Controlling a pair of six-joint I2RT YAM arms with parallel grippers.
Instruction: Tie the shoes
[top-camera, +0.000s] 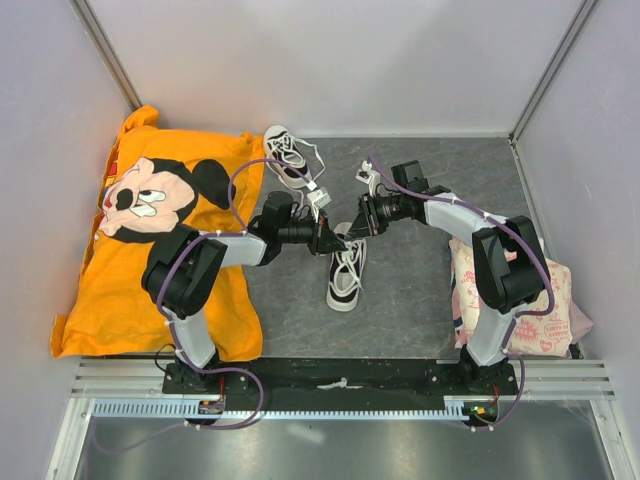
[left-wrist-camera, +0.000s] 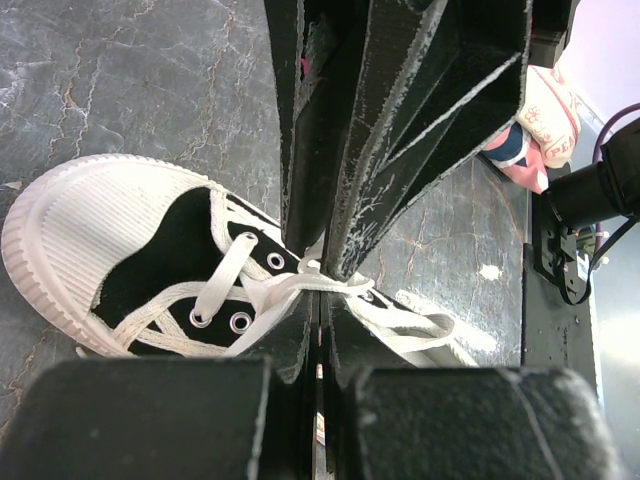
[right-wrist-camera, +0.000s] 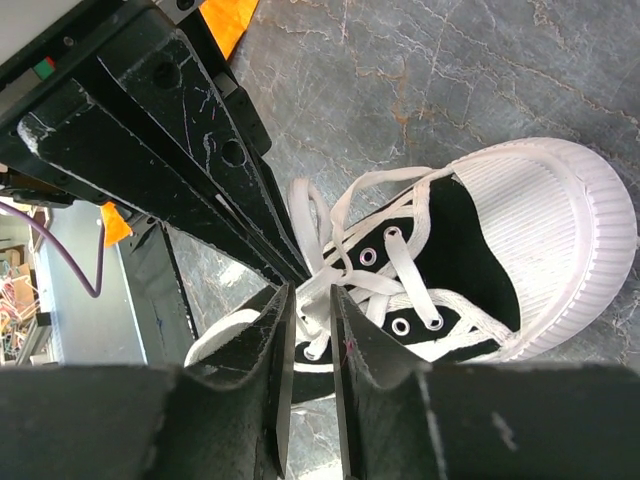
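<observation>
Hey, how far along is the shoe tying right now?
Nothing looks tied yet. In hand: the left gripper and right gripper meet over the near black canvas sneaker with a white toe cap, the left pinching a white lace, the right still part open around the laces, no knot or bow visible. Still to do: finishing that one, then the matching far sneaker, whose laces trail loose.

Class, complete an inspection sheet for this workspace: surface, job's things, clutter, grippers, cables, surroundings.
Surface: grey stone-patterned tabletop.
Job's things: near shoe untied, under both grippers; far shoe toward the back, laces trailing.
Clutter: orange cartoon shirt on the left; pink printed cloth on the right.
Grippers: left gripper shut on a lace; right gripper nearly closed around a lace, grip unclear.
Cables: purple cables along both arms.
Surroundings: white walls.
</observation>
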